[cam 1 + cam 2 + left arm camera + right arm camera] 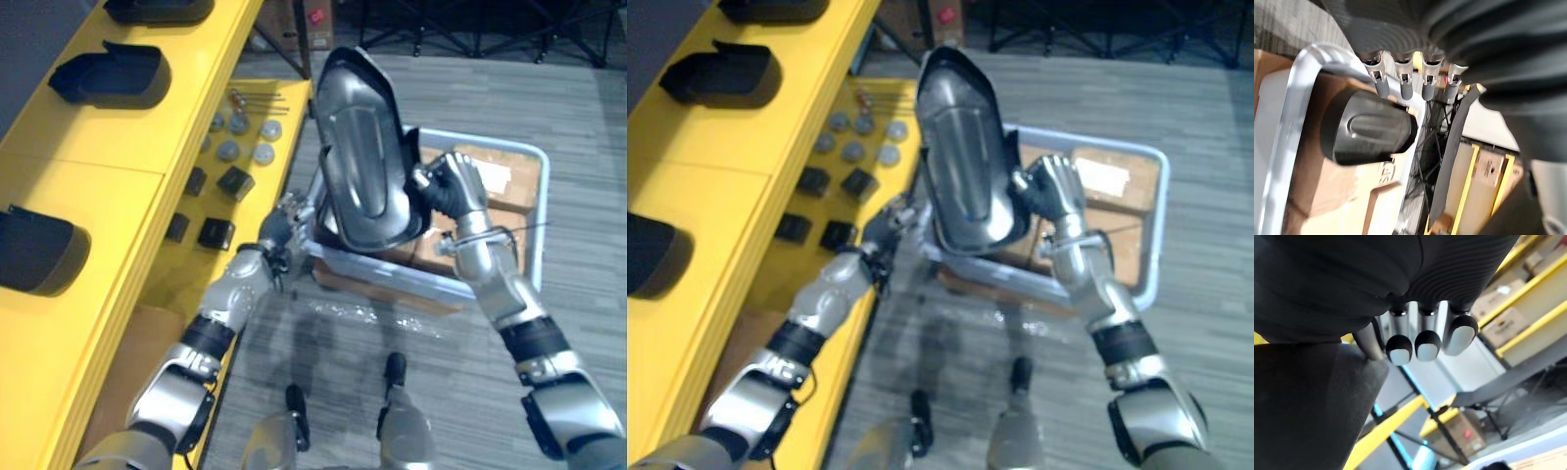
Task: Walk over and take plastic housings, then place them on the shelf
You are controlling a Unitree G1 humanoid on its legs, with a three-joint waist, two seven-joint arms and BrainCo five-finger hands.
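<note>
Housing (364, 157) is hanging over the cart (539, 196), right hand (453, 188) curling round one edge, left hand (282, 227) empty beside the other with straight fingers. So pickup's looking done, and placing on the yellow shelf (118, 147) isn't happening yet. Other housings (110, 76) are already sitting along its left edge. Left fingertips are in view beside the housing, tbh.

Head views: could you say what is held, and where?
Dark plastic housing: left hand empty, right hand gripping its right edge.

No legible text anywhere
</note>
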